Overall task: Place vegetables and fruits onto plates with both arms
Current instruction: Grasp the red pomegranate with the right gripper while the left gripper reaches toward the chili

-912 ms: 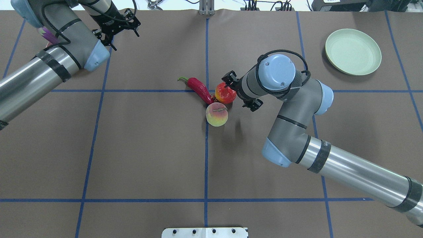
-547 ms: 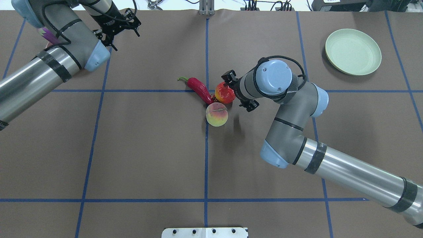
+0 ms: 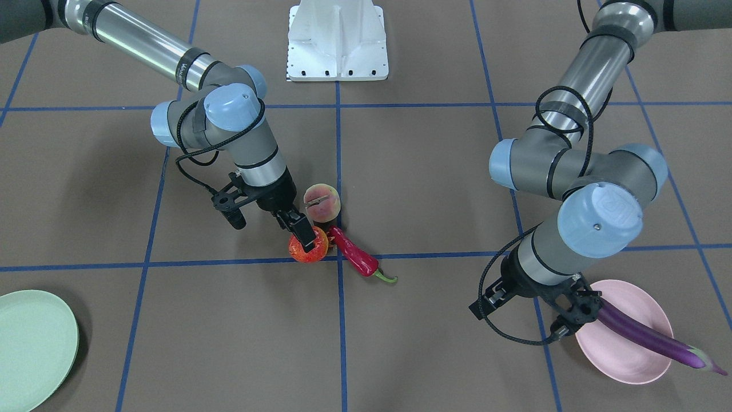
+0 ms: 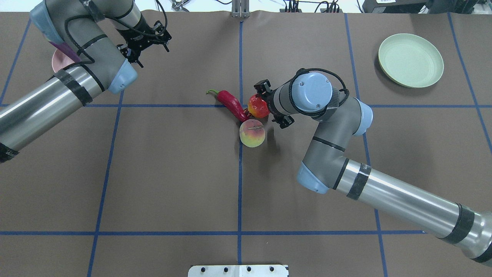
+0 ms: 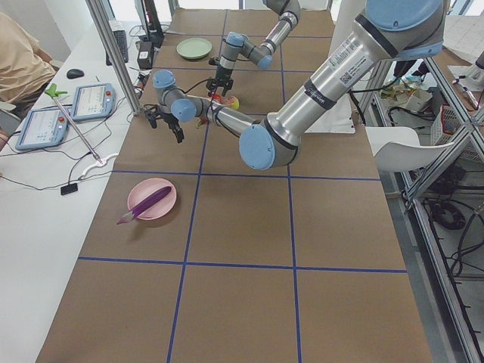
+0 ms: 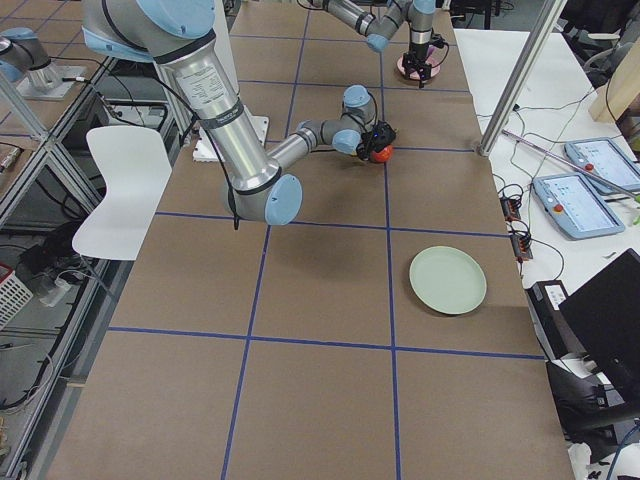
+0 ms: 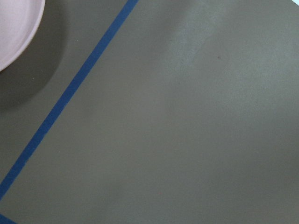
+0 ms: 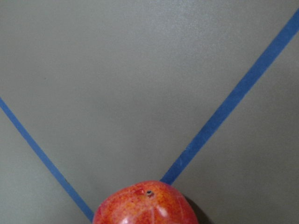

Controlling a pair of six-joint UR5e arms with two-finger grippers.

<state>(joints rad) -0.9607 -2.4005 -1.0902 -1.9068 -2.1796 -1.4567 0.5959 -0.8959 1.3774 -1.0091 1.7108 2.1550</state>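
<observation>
My right gripper is low over the red-orange pomegranate, jaws open astride it; one finger crosses its front. The pomegranate sits at the bottom edge of the right wrist view. The peach and the red chili lie touching it at the table's middle. The purple eggplant lies across the pink plate, its cap end over the rim. My left gripper is open and empty beside that plate. The mint green plate is empty at the far right.
The white robot base stands at the near middle edge. Blue tape lines cross the brown table. The pink plate's rim shows in the corner of the left wrist view. Monitors and tablets lie beyond the table's far side.
My right arm has moved left, closer over the pomegranate, which shifted slightly left. My left arm has swung right, uncovering part of the pink plate.
</observation>
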